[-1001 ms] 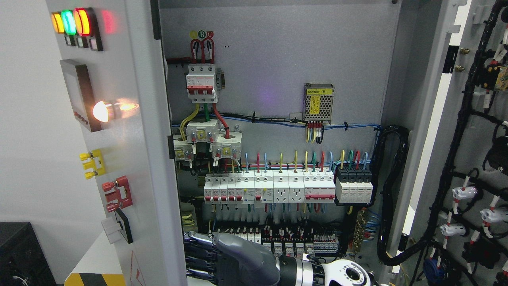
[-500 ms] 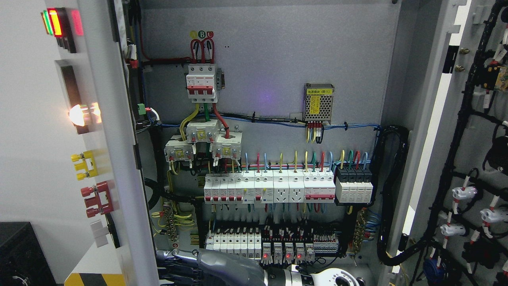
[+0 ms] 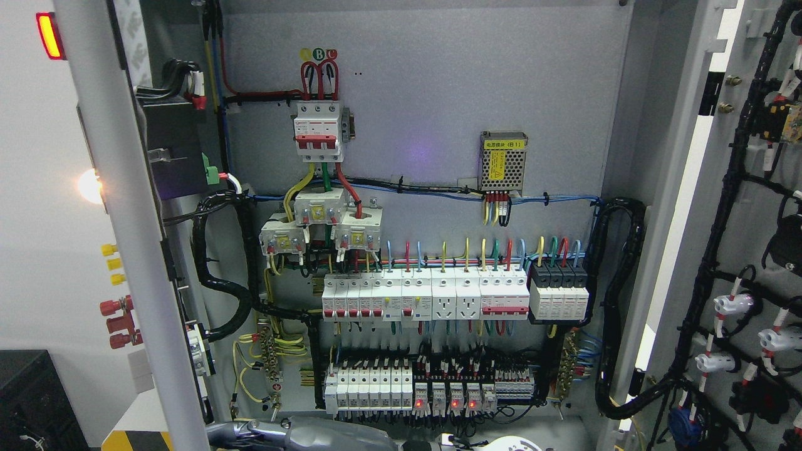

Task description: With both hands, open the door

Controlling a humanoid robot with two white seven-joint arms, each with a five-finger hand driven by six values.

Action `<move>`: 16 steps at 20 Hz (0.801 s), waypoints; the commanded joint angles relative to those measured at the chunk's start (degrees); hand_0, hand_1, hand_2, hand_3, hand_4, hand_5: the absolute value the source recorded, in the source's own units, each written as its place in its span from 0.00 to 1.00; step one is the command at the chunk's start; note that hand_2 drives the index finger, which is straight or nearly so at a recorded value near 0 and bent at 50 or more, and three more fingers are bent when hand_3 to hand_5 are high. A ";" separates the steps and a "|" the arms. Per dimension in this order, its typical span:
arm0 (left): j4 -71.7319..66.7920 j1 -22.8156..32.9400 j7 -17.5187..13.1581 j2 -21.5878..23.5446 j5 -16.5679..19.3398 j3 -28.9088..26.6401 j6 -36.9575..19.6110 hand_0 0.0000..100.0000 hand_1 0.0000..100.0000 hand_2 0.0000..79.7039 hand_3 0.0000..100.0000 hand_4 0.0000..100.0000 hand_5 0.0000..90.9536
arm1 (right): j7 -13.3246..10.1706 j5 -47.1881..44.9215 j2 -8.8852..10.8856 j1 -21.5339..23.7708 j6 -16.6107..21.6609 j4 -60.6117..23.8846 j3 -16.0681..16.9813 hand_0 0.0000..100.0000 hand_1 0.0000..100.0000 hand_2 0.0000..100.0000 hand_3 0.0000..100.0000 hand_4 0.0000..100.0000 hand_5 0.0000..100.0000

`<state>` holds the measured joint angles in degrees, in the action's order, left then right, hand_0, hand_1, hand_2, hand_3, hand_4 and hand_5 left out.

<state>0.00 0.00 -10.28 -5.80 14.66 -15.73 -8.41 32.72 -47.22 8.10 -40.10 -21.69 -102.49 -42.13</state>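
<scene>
Left door (image 3: pixel 135 250): sheet metal, painted pale grey, smooth, slight sheen along its edge.
Back panel (image 3: pixel 426 75): grey metal, matt, finely speckled.
Right door (image 3: pixel 683 188): the same pale painted metal, smooth.
Breakers (image 3: pixel 351 297): white plastic, smooth, with glossy red levers.
Power supply (image 3: pixel 503 161): bare perforated metal case, dull silver, with a yellow paper label.
Wires (image 3: pixel 313 181): plastic-sheathed, glossy, in red, yellow, green and blue.
Conduit (image 3: pixel 617 300): black ribbed plastic, semi-matt.
Lamp (image 3: pixel 47 36): translucent red plastic, glossy.
Terminals (image 3: pixel 119 322): red moulded plastic, smooth.
Hand (image 3: pixel 294 432): grey moulded plastic shell, satin finish; it shows at the bottom edge.
</scene>
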 commanded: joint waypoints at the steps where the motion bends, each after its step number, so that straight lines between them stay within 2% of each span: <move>1: 1.23 0.53 0.00 0.00 0.02 0.00 -0.02 0.12 0.56 0.00 0.00 0.00 0.00 | -1.25 0.20 -0.63 0.02 0.34 0.27 -3.48 0.07 0.14 0.00 0.00 0.00 0.00; 5: 1.23 0.53 0.00 0.00 0.02 0.00 -0.03 0.12 0.56 0.00 0.00 0.00 0.00 | -1.43 0.29 -0.89 -0.06 0.34 0.44 -4.63 0.07 0.14 0.00 0.00 0.00 0.00; 10: 1.23 0.53 0.00 0.00 -0.07 0.00 -0.02 0.12 0.56 0.00 0.00 0.00 0.00 | -2.75 0.38 -2.82 0.11 0.16 1.15 -4.63 0.07 0.14 0.00 0.00 0.00 0.00; 16: 1.23 0.53 0.00 0.00 0.02 0.00 -0.03 0.12 0.56 0.00 0.00 0.00 0.00 | -2.75 0.38 -3.79 -0.15 0.07 1.59 -4.63 0.07 0.14 0.00 0.00 0.00 0.00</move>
<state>0.00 0.00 -10.29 -5.80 14.64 -15.73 -8.42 29.99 -46.88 6.15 -40.08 -21.58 -101.72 -45.58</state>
